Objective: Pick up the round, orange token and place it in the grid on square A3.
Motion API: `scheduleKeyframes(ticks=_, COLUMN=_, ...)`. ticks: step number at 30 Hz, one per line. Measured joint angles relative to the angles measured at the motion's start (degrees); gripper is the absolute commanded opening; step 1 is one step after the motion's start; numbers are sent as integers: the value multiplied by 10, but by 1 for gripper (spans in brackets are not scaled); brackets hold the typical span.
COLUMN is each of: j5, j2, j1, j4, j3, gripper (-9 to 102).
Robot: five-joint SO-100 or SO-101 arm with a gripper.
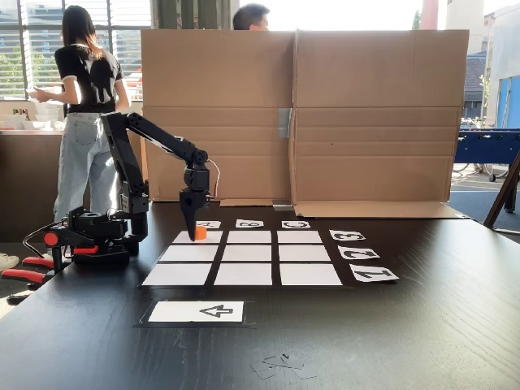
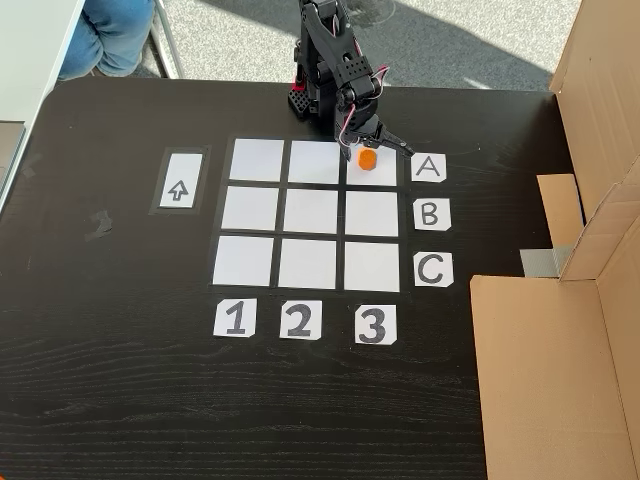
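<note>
The orange token (image 1: pixel 200 233) (image 2: pixel 367 159) stands flat on square A3 (image 1: pixel 208 238) (image 2: pixel 381 172). That is the grid's (image 1: pixel 244 253) (image 2: pixel 310 212) corner cell: far left in a fixed view, top right beside the A card in the other. My black gripper (image 1: pixel 193 236) (image 2: pixel 381 151) points down at this cell. Seen from above, its fingers are spread, one on each side of the token, so it is open. From the front I cannot see the gap between them.
A card with a black arrow (image 1: pixel 197 311) (image 2: pixel 179 181) lies beside the grid. The arm's base (image 1: pixel 93 234) stands at the table's left. A tall cardboard wall (image 1: pixel 374 122) (image 2: pixel 560 370) closes off the far side. Two people (image 1: pixel 88 97) stand behind it.
</note>
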Motion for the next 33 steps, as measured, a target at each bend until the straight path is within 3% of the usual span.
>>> scheduleKeyframes(ticks=10, j5=-8, j2=220, j1=169, j4=6, j3=-1, gripper=71)
scheduleKeyframes(ticks=14, j5=38, j2=281, j1=275, j4=-31, j3=-33, gripper=62)
scheduleKeyframes(ticks=18, j5=125, j2=326, j1=426, j4=-105, j3=-76, gripper=15)
scheduleKeyframes(ticks=21, j5=192, j2=352, j1=530, j4=-166, j3=-84, gripper=2)
scheduleKeyframes(ticks=25, j5=302, j2=388, j1=688, j4=-244, j3=-88, gripper=-1)
scheduleKeyframes(ticks=33, j5=494, j2=491, j1=991, j4=-270, j3=-40, gripper=-1)
